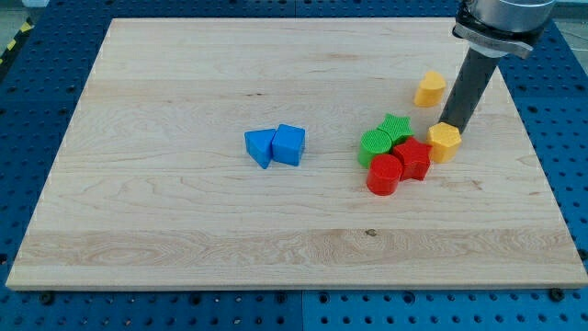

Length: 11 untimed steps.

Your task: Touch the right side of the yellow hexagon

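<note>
The yellow hexagon (445, 142) lies on the wooden board (184, 211) at the view's right, touching a red star-shaped block (414, 158). My dark rod comes down from the view's top right. My tip (451, 126) sits at the hexagon's upper right edge, touching it or very nearly so. A second yellow block (429, 89), heart-like in shape, lies above, to the left of the rod.
A cluster sits left of the hexagon: a red cylinder (384, 175), a green cylinder (375, 146) and a green star (396, 129). Two blue blocks (276, 145) lie together near the board's middle. The board's right edge (542, 184) is close by.
</note>
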Motion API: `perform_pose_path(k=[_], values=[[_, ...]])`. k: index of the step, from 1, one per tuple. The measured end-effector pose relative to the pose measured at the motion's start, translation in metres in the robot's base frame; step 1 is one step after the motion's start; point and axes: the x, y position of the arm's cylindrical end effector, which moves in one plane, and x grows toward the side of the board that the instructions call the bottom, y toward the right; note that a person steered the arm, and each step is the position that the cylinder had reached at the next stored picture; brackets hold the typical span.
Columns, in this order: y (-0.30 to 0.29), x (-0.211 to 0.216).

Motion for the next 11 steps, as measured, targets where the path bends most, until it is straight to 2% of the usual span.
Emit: perform_pose_path(k=[1,2,3,11], values=[[0.021,-0.001],[0.054,0.010],[0.059,0.033],[0.010,0.042]])
